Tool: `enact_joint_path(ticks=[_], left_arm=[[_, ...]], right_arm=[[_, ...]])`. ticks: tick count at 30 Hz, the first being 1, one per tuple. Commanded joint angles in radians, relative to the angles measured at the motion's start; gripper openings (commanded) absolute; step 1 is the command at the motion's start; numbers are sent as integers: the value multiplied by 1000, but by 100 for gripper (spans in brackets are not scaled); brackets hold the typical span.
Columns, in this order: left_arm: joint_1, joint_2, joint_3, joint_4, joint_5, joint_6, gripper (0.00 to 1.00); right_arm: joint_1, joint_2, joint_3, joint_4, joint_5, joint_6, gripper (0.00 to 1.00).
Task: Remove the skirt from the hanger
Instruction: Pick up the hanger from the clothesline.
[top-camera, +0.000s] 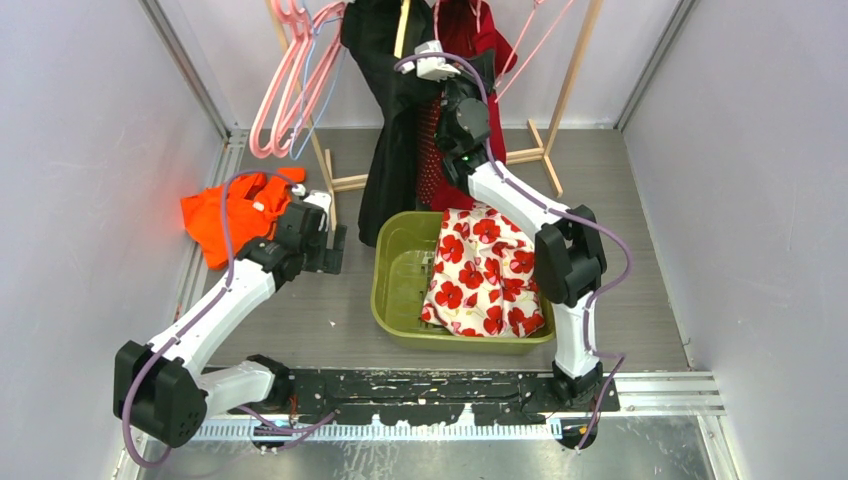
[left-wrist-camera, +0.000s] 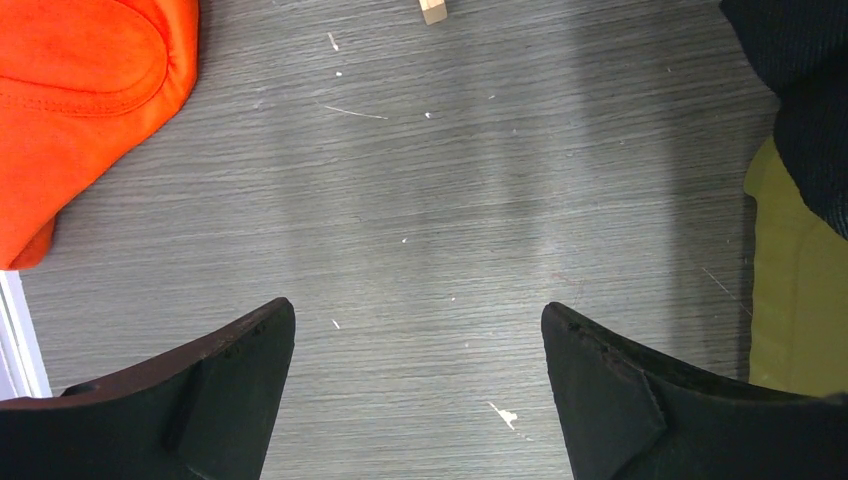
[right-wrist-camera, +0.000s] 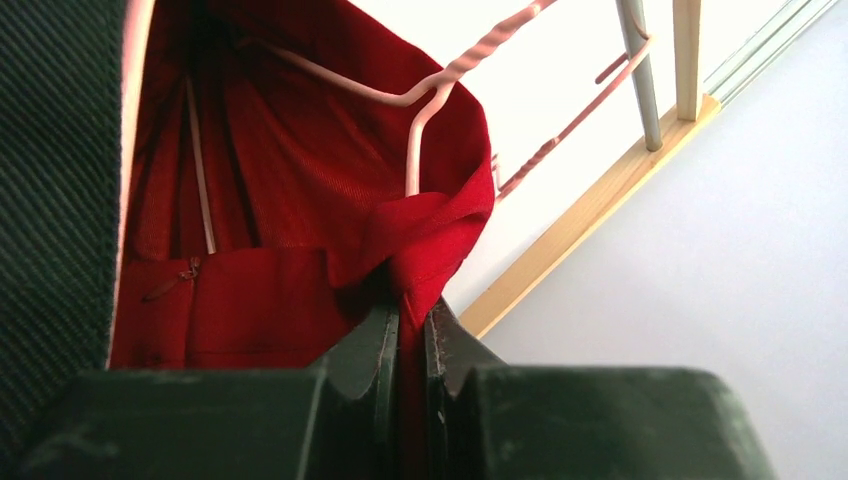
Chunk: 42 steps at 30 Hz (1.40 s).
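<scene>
From above, the red skirt (top-camera: 478, 28) is hanging with its long axis vertical, hem down, at the far edge of the grey wood-grain bench (top-camera: 650, 250), pale walls closing in around it. Left wrist: the left claw (left-wrist-camera: 418, 330) is gaping wide, gripping nothing. Right wrist: the right claw (right-wrist-camera: 410, 325) is pinching the skirt's fine-ribbed waistband, just under the pink hanger (right-wrist-camera: 440, 80).

The skirt (right-wrist-camera: 290, 200) is red, its hanger (right-wrist-camera: 411, 150) pale pink. The garment (top-camera: 385, 120) left of it is black. The olive-green bin (top-camera: 392, 285) holds white fabric (top-camera: 485, 275) with red flowers. The far-left cloth (top-camera: 235, 215) is orange and the floor (left-wrist-camera: 450, 200) streaked grey.
</scene>
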Motion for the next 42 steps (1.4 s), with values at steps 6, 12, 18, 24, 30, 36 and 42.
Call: enact_joint_path(ticks=[6, 12, 18, 24, 30, 36, 42], left_arm=[[-3, -24, 10, 50, -12, 19, 92], [-3, -35, 9, 49, -14, 19, 92], [-3, -39, 11, 43, -8, 16, 92], [-3, -50, 121, -65, 13, 13, 90], [-4, -80, 342, -126, 100, 21, 89], [-27, 3, 576, -135, 253, -19, 88], [-86, 109, 787, -126, 291, 3, 88]], right_arm=[[55, -212, 41, 89, 17, 44, 1], [96, -265, -27, 100, 33, 35, 1], [135, -381, -125, -108, 134, 235, 1], [171, -603, -185, -696, 208, 725, 1], [176, -778, -28, -1363, 40, 1097, 1], [175, -788, 181, -1760, -237, 1311, 1], [175, -802, 270, -1893, -464, 1395, 1]])
